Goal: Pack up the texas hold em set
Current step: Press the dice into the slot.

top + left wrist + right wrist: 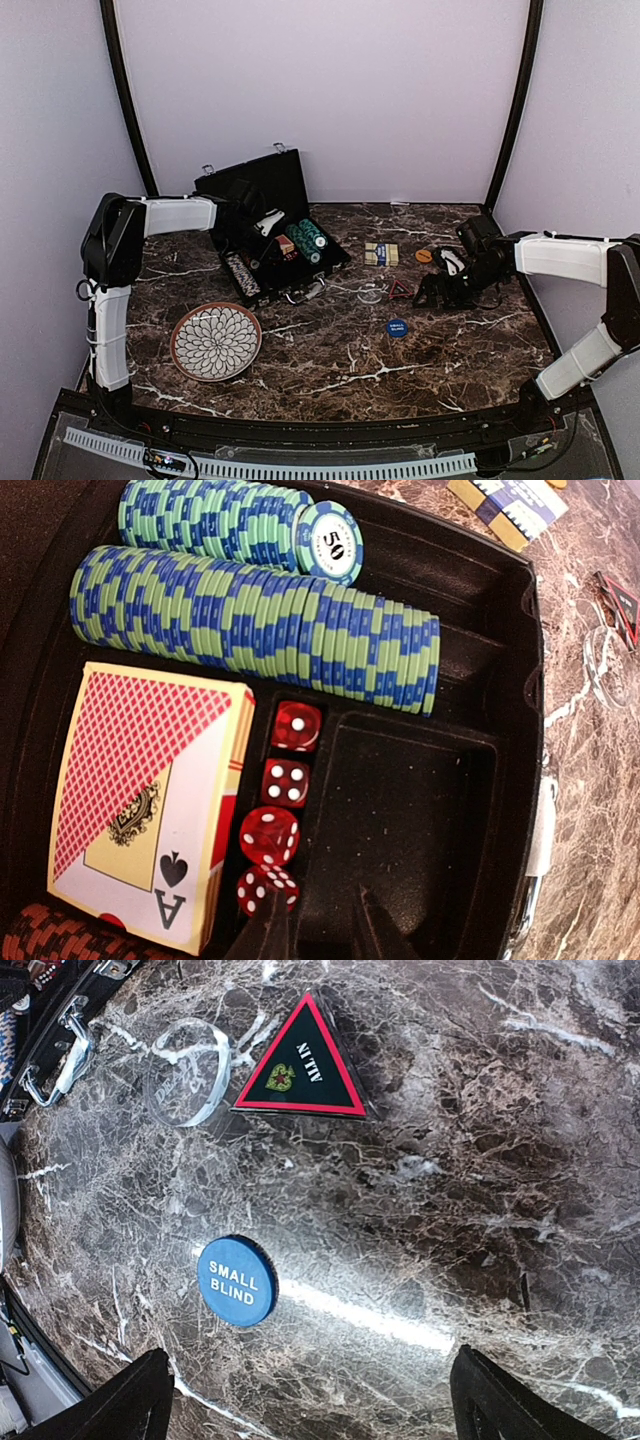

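The black briefcase [285, 190] lies open at the back left. My left gripper [266, 226] hangs inside it, open and empty [325, 935], over an empty compartment [410, 810]. Its left fingertip [262, 932] is beside the lowest of several red dice [268, 888]. Green-and-blue chip rows [250, 620] and a red card deck [145, 800] lie in the tray. My right gripper [440, 287] is wide open and empty [325, 1410] just above the table, with the blue "small blind" button [237, 1281] ahead of its left finger. The button also shows in the top view [397, 327].
A second card deck [381, 254], an orange button [424, 256], a black-and-red triangle [300, 1065] and a clear round disc [187, 1085] lie on the marble right of the case. The patterned plate [178, 330] sits front left. The case's metal latch [60, 1055] is near the disc.
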Robot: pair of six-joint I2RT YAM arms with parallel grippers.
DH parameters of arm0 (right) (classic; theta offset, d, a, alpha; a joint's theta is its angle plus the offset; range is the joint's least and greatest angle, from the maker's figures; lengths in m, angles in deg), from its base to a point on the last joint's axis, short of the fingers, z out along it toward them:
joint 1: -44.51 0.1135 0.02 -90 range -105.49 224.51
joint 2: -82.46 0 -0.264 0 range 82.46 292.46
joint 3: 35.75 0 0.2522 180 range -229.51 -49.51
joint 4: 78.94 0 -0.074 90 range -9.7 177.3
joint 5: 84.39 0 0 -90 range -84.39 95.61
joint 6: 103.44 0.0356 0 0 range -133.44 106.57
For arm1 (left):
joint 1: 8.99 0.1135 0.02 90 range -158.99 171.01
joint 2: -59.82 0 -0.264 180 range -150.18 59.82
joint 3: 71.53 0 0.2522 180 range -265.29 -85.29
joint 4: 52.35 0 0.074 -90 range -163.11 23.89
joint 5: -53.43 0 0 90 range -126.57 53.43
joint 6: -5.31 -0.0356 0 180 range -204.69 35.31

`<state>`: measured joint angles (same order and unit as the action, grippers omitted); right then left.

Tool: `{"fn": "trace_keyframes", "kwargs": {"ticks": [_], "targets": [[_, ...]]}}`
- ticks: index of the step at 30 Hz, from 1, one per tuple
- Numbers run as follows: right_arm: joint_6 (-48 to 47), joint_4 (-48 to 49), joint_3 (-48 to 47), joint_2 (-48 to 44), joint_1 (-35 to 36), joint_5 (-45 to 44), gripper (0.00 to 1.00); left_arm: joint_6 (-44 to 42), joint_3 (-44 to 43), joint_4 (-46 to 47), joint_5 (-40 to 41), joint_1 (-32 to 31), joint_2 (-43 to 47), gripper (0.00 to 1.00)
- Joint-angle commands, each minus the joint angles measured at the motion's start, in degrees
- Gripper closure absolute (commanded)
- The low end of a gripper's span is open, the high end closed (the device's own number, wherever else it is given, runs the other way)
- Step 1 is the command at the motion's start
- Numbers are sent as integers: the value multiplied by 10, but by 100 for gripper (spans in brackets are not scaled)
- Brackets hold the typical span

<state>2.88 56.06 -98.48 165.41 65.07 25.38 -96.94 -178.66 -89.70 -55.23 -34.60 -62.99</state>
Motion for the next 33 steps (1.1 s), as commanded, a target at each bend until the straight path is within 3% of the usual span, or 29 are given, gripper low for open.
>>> {"fn": "trace_keyframes", "kwargs": {"ticks": [1,17,33], "targets": [[-7,11,-2,1,-5,8,2,10,0,1,11,5,-2,76],[-7,11,-3,2,-5,8,2,20,-32,-19,40,11,-25,77],[-8,10,-9,3,-5,10,2,25,-22,-17,-53,11,25,74]]}}
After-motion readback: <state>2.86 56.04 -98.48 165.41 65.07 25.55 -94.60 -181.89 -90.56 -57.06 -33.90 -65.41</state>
